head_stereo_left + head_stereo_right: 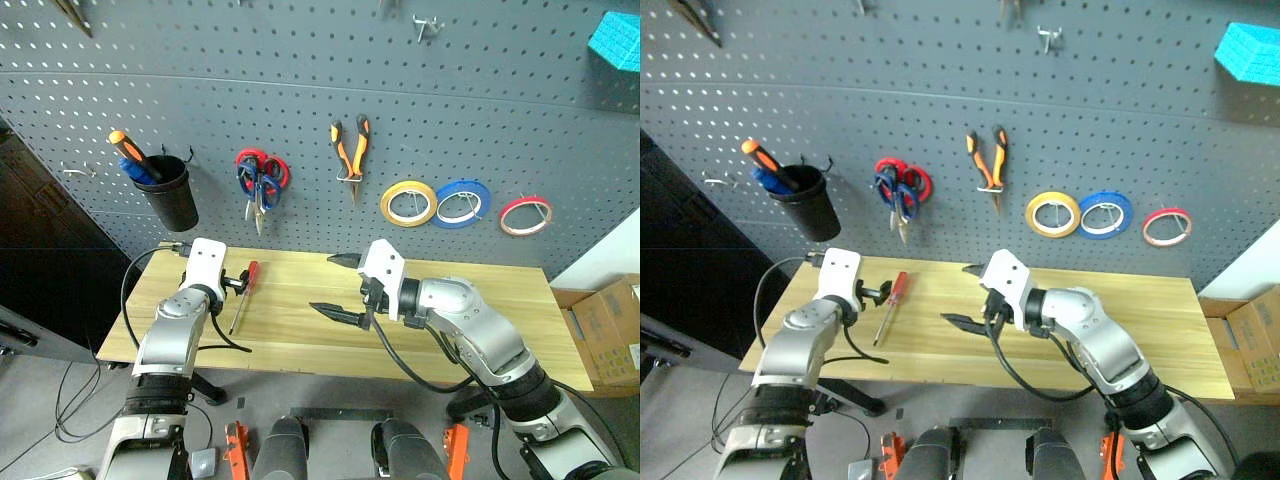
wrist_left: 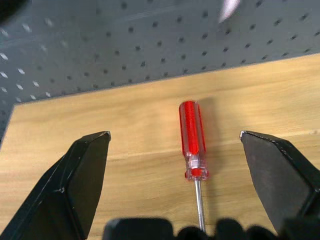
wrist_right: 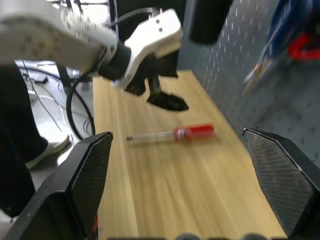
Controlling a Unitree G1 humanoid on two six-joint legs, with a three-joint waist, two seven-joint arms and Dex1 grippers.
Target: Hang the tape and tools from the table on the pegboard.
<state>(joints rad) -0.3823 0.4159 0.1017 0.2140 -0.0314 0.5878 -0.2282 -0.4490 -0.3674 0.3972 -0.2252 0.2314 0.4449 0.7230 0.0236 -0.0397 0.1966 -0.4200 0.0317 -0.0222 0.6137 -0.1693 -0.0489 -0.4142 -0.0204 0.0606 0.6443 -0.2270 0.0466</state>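
A red-handled screwdriver (image 1: 244,290) lies flat on the left part of the light wood table (image 1: 515,311), its handle toward the dark grey pegboard (image 1: 300,90). The left gripper (image 1: 236,281) hovers just beside it, fingers spread wide and empty. The right gripper (image 1: 338,287), mid-table, points toward it, also wide open and empty; pliers (image 1: 351,148), scissors (image 1: 256,185) and red-pink tape (image 1: 525,215) hang on the pegboard.

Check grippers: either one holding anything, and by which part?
Nothing held. Left gripper and right gripper are both open and empty; the red-handled screwdriver lies untouched on the table.
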